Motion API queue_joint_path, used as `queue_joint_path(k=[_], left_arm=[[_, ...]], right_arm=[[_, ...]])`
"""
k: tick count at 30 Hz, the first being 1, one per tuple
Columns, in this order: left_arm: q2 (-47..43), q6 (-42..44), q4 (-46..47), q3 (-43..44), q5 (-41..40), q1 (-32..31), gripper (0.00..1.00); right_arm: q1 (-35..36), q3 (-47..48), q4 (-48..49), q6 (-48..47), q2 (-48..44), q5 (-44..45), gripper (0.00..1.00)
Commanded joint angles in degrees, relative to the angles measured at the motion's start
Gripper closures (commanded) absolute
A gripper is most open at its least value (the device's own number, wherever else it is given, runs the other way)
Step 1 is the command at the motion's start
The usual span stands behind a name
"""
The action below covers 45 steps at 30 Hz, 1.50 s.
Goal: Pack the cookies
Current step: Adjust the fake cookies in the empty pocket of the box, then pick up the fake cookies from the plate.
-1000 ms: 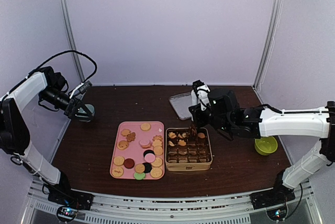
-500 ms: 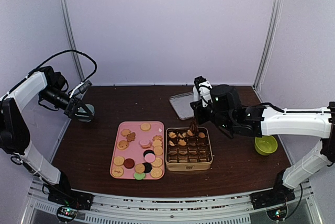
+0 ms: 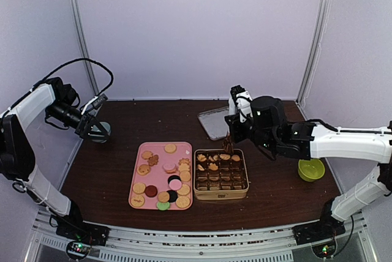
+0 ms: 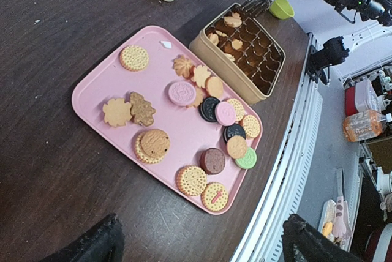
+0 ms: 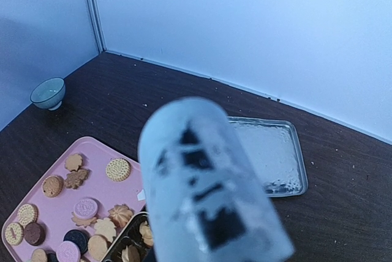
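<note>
- Dark wood-grain table (image 3: 104, 176): matt and crumb-flecked; every item is carried on it.
- Right gripper (image 3: 228, 144): held over the far edge of the gold tin. The jaws appear close together, but whether anything is pinched cannot be told. Its wrist view is largely blocked by a blurred white cylinder (image 5: 211, 182) with black marks.
- Left gripper (image 4: 205, 247): the jaws are spread wide and nothing is held or touched. It hangs at the far left, near the teal bowl.
- Pink tray (image 4: 89, 98): smooth, rectangular with rounded corners, set just left of the tin.
- Gold tin (image 4: 220, 70): square and metallic, lined with a grid of brown pleated paper cups (image 4: 257, 60).
- Silver tray (image 5: 269, 152): flat, dull metal, shallow-rimmed, lying behind the tin.
- Green bowl (image 3: 311, 169): glossy, placed at the right.
- Teal bowl (image 5: 48, 92): glazed, round.
- Cookies (image 4: 225, 114): most are spread on the pink tray. Embossed tan discs are noted, with pink, black, dark-brown, green, flower and figure shapes. A few are seated in the tin's far cups.
</note>
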Motion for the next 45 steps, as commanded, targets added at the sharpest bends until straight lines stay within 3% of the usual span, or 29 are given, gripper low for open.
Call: queue_joint_path(k=[1,12,21,26,33,36,42,45], left_arm=[[0.0,1.3,-1.0,0.7,1.7,0.5,0.08],[-0.1,1.4,-1.1,0.9,1.7,0.4,0.08],[-0.1,1.3,-1.1,1.0,1.8,0.5,0.08],[-0.2,1.2,-1.1,1.0,1.7,0.4,0.08],[-2.0,-2.3,1.9,0.3,-1.3,0.4,0.02],[-4.8,-8.4,7.6,-1.6,-7.2,0.6,0.02],[-14.2,-22.4,27.4,-7.4,-35.2,0.7,0.02],[-17.4,-23.9,31.8,-8.5,-44.0,0.9,0.02]], right_arm=[[-0.3,2.2,1.9,-0.1,-0.1,1.0,0.83],[-0.4,2.5,2.1,-0.3,6.3,0.3,0.84],[0.1,5.1,2.0,-2.0,2.1,-0.3,0.81],[4.1,10.0,2.7,-3.9,2.1,-0.1,0.79],[10.4,18.5,5.4,-4.3,11.1,-2.3,0.8],[12.4,22.8,6.1,-4.5,15.8,-2.9,0.8],[13.2,31.1,6.8,-3.4,24.8,-7.9,0.76],[13.2,36.6,5.0,-2.6,30.0,-10.1,0.75]])
